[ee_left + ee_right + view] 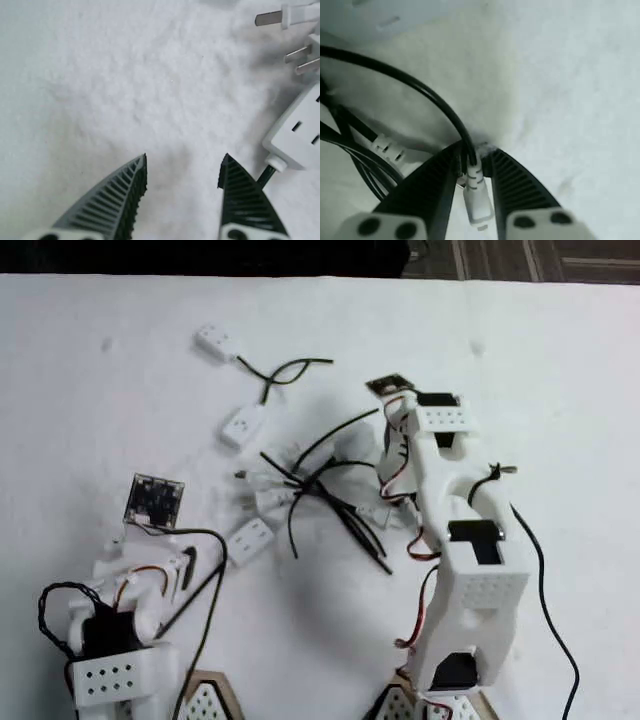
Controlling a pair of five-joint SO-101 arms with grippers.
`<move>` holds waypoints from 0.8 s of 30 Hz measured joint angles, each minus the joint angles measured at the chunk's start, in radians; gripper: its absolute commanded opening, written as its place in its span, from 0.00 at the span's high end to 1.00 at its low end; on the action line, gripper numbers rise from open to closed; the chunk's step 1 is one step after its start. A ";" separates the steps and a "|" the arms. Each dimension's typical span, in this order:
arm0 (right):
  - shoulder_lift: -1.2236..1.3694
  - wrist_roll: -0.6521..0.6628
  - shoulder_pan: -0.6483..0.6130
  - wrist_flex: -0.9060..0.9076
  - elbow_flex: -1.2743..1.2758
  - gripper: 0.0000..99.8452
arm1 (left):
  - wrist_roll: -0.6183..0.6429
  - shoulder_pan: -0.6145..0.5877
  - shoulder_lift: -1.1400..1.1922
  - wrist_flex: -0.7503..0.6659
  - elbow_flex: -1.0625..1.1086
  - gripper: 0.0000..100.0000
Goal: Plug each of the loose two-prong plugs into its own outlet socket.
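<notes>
Three white outlet sockets lie left of centre in the high view: one far back (215, 340), one in the middle (243, 425), one nearest (250, 538). White two-prong plugs (262, 487) with black cables (330, 505) lie tangled between the arms. My left gripper (185, 161) is open just above bare table, with the nearest socket (297, 131) beside it and two loose plugs (290, 15) beyond. My right gripper (472, 152) is shut on a white plug (476, 196), whose black cable (427, 95) arcs away from the fingers.
The table is covered in white cloth (560, 370). The right arm (470, 540) stands over the cable tangle's right side. Another white plug (387, 147) lies beside the held one. A dark strip (200, 255) marks the far table edge.
</notes>
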 measured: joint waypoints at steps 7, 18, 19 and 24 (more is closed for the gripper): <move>0.002 -0.002 -0.020 0.015 0.000 0.89 | 0.000 0.000 0.000 0.000 0.000 0.77; -0.086 -0.002 0.015 0.117 0.000 0.89 | 0.000 0.000 0.000 0.000 0.000 0.77; -0.086 -0.002 0.025 0.117 0.000 0.89 | 0.000 0.000 0.000 0.000 0.000 0.77; -0.057 -0.002 0.034 0.117 0.003 0.89 | 0.000 0.000 0.000 0.000 0.000 0.77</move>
